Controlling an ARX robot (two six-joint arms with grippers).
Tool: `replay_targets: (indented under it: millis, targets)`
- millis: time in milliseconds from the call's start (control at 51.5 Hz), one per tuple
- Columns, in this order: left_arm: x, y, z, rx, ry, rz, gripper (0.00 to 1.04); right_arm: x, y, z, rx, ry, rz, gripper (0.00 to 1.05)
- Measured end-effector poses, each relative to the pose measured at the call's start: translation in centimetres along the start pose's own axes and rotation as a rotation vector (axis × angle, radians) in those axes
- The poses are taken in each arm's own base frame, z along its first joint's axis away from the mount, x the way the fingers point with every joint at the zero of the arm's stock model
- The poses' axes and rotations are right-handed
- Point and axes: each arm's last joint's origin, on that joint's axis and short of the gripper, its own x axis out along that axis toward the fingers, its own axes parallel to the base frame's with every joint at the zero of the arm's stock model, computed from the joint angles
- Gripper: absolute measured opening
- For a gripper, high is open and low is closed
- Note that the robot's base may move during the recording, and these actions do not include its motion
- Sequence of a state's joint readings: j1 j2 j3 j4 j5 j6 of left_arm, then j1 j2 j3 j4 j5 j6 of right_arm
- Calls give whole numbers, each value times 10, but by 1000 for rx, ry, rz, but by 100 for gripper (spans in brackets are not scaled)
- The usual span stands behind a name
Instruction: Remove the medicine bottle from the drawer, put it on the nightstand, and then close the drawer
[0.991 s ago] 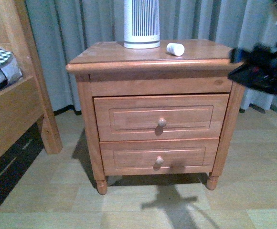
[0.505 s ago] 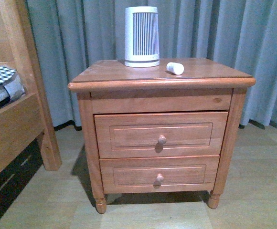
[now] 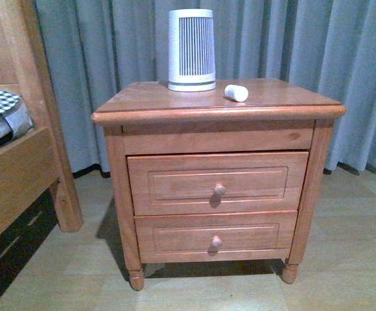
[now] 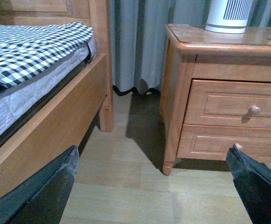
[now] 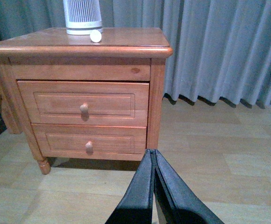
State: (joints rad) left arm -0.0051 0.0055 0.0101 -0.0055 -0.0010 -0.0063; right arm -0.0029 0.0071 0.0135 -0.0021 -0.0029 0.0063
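Right arm gone from front view since a second ago; camera view shifted.

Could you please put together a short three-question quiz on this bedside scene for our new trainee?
1. True or false: the medicine bottle stands upright on the nightstand.
2. The upper drawer is: A) open, B) shut, C) removed.
3. Which gripper has its fingers pressed together?

Key:
1. False; it lies on its side, beside the ribbed device.
2. B.
3. The right gripper; the left gripper is spread wide.
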Motion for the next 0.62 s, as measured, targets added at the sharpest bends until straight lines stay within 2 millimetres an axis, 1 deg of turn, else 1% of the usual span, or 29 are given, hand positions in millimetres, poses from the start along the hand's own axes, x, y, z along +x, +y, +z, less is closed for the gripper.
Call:
replay_targets:
  millis: [39,97,311,330,583,603,622]
  targets:
    - [0,0,0,0,0,0,98,0,0,0,-2,0,0,4]
    - [0,0,0,0,0,0,98,0,0,0,-2,0,0,12]
    - [0,0,0,0,0,0,98,0,0,0,-2,0,0,50]
    - [0,0,0,0,0,0,98,0,0,0,-2,0,0,52]
    - [0,0,0,0,0,0,98,0,0,0,-2,0,0,95]
    - [0,0,0,0,0,0,98,0,0,0,-2,0,0,98]
    - [0,0,0,0,0,0,98,0,0,0,-2,0,0,99]
